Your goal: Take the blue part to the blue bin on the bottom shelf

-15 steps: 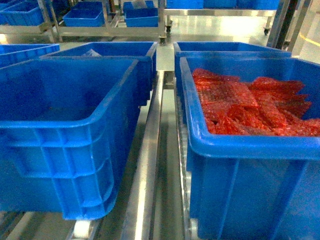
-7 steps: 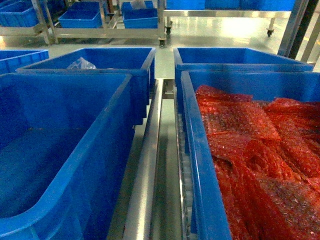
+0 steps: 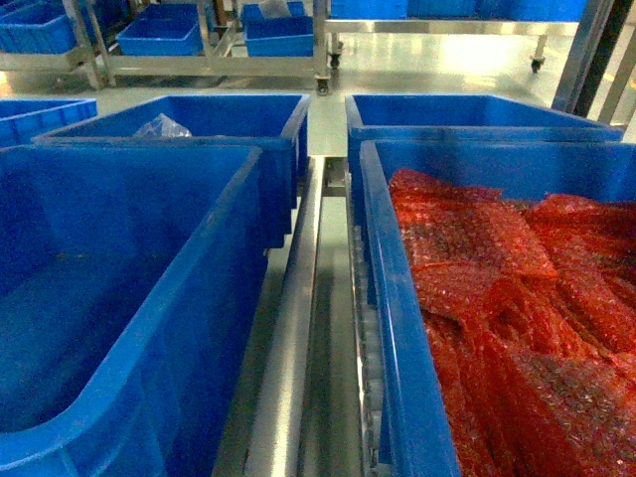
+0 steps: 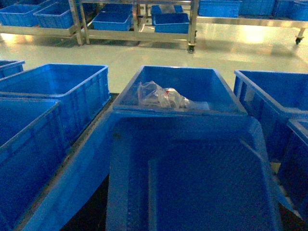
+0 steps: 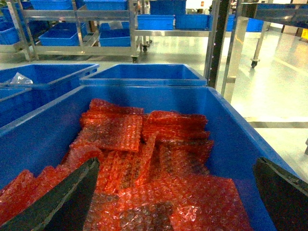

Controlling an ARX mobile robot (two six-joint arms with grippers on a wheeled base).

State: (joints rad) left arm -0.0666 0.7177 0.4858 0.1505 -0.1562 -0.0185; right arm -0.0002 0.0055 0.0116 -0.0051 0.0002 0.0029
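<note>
- Two big blue bins fill the head view: an empty one [image 3: 109, 298] on the left, one [image 3: 397, 328] heaped with red bubble-wrap bags [image 3: 507, 298] on the right, a steel rail [image 3: 293, 328] between.
- Only the right wrist view shows the right claw [image 5: 178, 202], fingers [image 5: 62, 197] spread wide above those bags.
- The left wrist view looks down on a clear bag [image 4: 161, 96] in the bin [image 4: 180, 91] behind; the left claw is partly in sight.
- A blue part is held in the left claw.

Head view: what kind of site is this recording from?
Most likely a factory or warehouse parts-storage area: rows of blue bins, one filled with red bubble-wrap bags, steel racks on castors holding more bins, and a glossy industrial floor.
</note>
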